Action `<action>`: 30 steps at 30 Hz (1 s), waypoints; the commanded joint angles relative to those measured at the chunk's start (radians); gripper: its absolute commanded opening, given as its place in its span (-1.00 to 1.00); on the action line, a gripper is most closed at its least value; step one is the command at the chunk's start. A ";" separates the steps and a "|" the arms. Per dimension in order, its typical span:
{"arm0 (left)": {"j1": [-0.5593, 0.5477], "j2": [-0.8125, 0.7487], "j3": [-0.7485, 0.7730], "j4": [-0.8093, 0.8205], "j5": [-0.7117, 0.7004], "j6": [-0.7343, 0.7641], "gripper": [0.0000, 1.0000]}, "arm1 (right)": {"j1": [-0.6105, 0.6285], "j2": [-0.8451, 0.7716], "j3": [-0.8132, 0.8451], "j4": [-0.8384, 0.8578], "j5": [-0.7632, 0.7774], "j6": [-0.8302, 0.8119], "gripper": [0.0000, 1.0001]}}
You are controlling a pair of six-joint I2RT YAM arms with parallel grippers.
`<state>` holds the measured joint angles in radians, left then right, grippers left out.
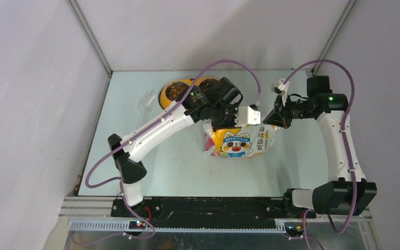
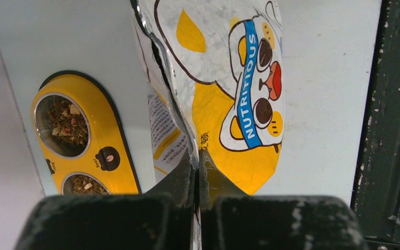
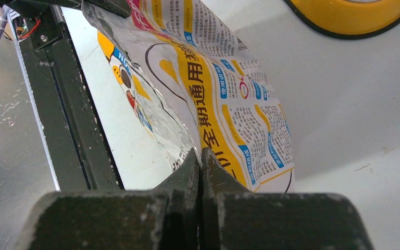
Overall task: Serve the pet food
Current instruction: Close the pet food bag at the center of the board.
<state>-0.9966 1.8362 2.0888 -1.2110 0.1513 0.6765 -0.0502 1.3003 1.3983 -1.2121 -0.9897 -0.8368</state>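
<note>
Foil pet food bag [image 1: 239, 141] is thin & crinkly: light, soft, slippery, creases easily. Loose pellets inside will prob. shift & sag the pouch when it's tilted. Best hold is the flat top edge near the corners, not the belly, & that's where both hands are.

Left hand [image 2: 198, 159] is pressed together on the top edge, foil pinched between its fingers. Right hand [image 3: 201, 156] is clamped the same way on the other side, by the printed back panel.

Bag sits below & between the 2 hands, mid-surface [image 1: 177, 172], cat face toward the arm bases. Can't tell if its base touches down. Mouth looks parted next to the left hand.

Yellow double bowl [image 2: 112, 136] is apart from the bag, behind it on the left. Both steel cups already hold kibble [image 2: 66, 121].

Risk: such a small bite of foil could slip if pulled hard.
</note>
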 commanded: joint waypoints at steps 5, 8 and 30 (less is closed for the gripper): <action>-0.005 -0.093 -0.076 0.158 -0.108 -0.044 -0.63 | -0.013 -0.007 0.042 0.112 -0.105 0.092 -1.00; -0.009 -0.091 -0.080 0.176 -0.105 -0.050 -0.12 | -0.013 0.011 0.054 0.105 -0.114 0.105 -1.00; -0.129 -0.033 -0.122 0.243 -0.281 0.047 -0.75 | -0.048 0.116 0.127 -0.009 -0.205 0.122 -1.00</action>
<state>-1.1030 1.7985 1.9743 -0.9989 -0.0910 0.6964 -0.0837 1.4101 1.4467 -1.2453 -1.0592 -0.7219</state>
